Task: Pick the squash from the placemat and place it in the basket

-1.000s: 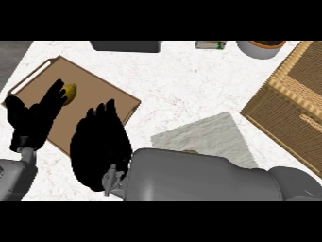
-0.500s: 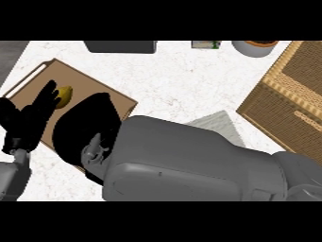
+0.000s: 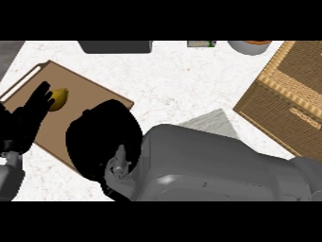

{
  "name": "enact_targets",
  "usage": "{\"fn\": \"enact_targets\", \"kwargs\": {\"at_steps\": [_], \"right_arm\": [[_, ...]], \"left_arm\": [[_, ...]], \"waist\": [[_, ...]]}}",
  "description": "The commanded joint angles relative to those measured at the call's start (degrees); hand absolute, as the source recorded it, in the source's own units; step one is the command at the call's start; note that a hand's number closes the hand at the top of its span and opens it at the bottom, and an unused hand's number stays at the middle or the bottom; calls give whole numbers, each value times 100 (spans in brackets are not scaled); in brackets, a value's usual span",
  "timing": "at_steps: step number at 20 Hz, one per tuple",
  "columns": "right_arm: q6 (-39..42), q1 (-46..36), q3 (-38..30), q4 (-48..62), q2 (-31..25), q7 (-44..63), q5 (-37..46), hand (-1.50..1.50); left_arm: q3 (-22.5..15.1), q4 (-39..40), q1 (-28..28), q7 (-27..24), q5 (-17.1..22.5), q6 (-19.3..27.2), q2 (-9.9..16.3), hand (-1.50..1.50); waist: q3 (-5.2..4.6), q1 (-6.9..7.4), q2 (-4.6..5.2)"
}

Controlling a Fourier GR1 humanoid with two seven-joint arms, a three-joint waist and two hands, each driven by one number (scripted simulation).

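A small yellow item (image 3: 59, 98) lies on the brown tray (image 3: 87, 92) at the left of the counter. My right hand (image 3: 104, 134) hovers over the tray's near right part, just right of the yellow item and apart from it, open and holding nothing. Its grey forearm covers the lower middle of the view. My left hand (image 3: 15, 120) rests open at the left edge, fingers up, its fingertips overlapping the yellow item's left side. The wicker basket (image 3: 296, 94) stands at the right.
The grey placemat (image 3: 207, 120) lies between the tray and the basket, partly under my forearm. Along the back edge sit a dark box (image 3: 114, 46), a small green item (image 3: 201, 44) and a pale bowl (image 3: 250, 47).
My right hand and forearm have drawn slightly back to the right. The left hand has kept its place.
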Motion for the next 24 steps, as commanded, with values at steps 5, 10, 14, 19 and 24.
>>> {"fn": "enact_targets", "kwargs": {"at_steps": [5, 10, 14, 19, 24], "right_arm": [[-414, 1592, 720, -957, -529, -248, 1434, -150], [-706, 2306, 829, -725, -568, -1149, 2412, -150], [-1192, 2781, 810, -475, -313, -1546, 2875, -150], [-1294, 3196, 869, 132, -609, -2290, 3598, -150], [-729, 3132, 704, 628, -218, -2103, 3834, -150]], "left_arm": [[146, 15, -69, 2, -41, -123, -20, 0], [180, 4, -191, 120, -135, -139, -91, 0], [173, 2, 27, -50, -181, -186, -239, 0], [243, -247, 30, 241, -240, -245, -214, 0], [379, 230, -276, 84, -394, -269, -308, 0]], "waist": [[3, 14, 46], [3, 52, 56], [1, 73, 54], [2, 72, 46], [-1, 55, 51]]}}
